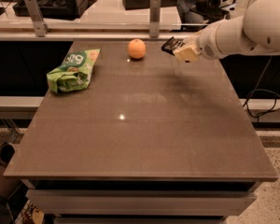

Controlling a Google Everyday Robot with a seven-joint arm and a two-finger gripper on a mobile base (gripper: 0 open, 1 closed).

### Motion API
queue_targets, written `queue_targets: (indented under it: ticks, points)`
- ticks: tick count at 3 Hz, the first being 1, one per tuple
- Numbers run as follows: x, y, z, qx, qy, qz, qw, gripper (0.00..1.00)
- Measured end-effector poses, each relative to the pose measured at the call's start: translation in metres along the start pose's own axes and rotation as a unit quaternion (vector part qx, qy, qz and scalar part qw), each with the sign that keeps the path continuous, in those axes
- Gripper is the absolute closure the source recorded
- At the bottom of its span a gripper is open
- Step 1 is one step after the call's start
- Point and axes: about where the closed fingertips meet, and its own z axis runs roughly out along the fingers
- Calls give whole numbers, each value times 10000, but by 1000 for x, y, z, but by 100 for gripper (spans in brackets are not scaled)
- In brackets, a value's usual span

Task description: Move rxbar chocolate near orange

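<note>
1. Where the arm reaches in from the right, the claw (178, 49) hangs above the far end of the desk (144, 139). It is clamped on the rxbar chocolate (168, 45), whose dark end juts left.
2. The orange (136, 49) rests on the desk near the bar's left end, not touching it.
3. Judged step: carry, close to placement.
4. Next move calls for lowering and releasing beside the orange without nudging it, as it could roll.
5. A green snack bag (72, 71) lies well apart, left.

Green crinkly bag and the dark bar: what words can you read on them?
Green crinkly snack bag: large white lettering, too blurred to read.
Dark flat bar wrapper, held by the gripper near the round orange fruit: nothing readable.
</note>
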Motion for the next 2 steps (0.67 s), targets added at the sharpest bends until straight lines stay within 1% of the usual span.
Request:
queue_targets:
  ticks: [2]
  points:
    - [9,-32,42,333,-401,-45,9986,100]
